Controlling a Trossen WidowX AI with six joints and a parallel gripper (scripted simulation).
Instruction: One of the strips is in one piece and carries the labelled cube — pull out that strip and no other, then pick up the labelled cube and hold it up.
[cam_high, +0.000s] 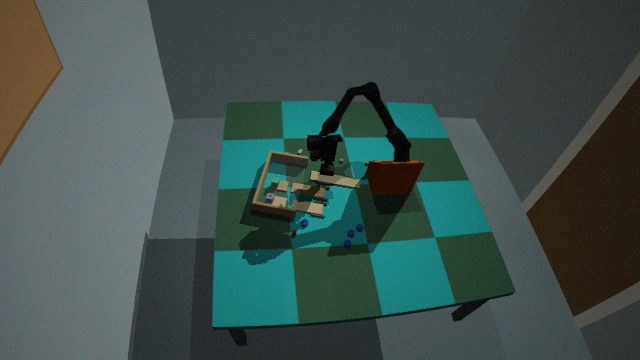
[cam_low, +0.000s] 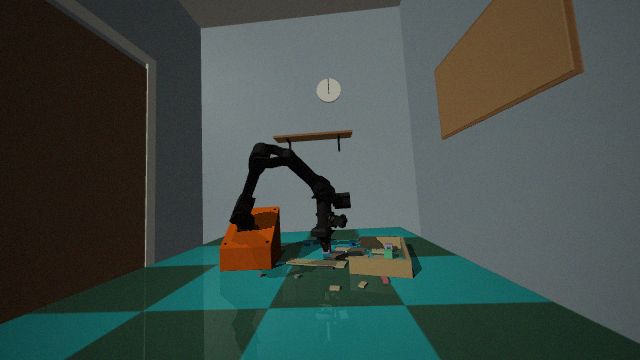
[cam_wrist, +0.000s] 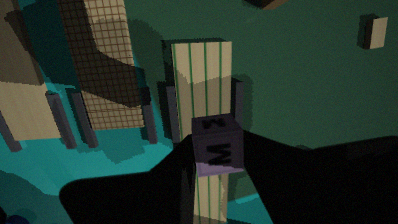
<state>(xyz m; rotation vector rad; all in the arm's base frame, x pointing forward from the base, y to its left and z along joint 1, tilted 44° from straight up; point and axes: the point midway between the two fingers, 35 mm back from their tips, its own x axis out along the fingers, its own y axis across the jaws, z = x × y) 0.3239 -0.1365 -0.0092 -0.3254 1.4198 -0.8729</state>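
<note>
The labelled cube, purple with a black M, is between my fingers. My gripper is shut on it and appears to hold it a little above the green-striped strip. That strip lies in one piece outside the wooden frame, between two grey rails. The gridded strip and the plain strip lie beside it; both reach into the frame, where separate pieces show behind them. The fingers hide part of the striped strip.
A green cube and a lilac cube stand inside the frame. Several blue pieces and a red piece lie on the table. Small pale blocks lie on the other side. The orange base box carries the arm.
</note>
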